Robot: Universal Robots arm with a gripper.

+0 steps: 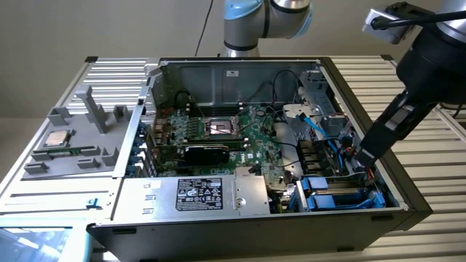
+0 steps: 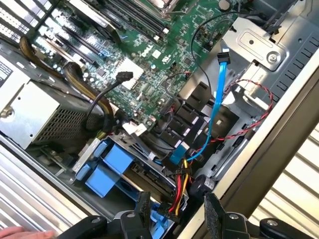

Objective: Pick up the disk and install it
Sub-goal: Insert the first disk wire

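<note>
While the jaws hang open, coloured wires (image 2: 178, 191) and a blue cable (image 2: 218, 94) crowd the disk (image 2: 118, 160).

Computer case (image 1: 240, 234) at the frame's centre in the exterior view — motherboard (image 1: 240, 136) mid-case, power-supply box (image 1: 196, 194) along its lower edge, drive bay (image 1: 342, 191) lower right, below the gripper (image 1: 362, 159) — parts tray (image 1: 80, 164) at left.
</note>
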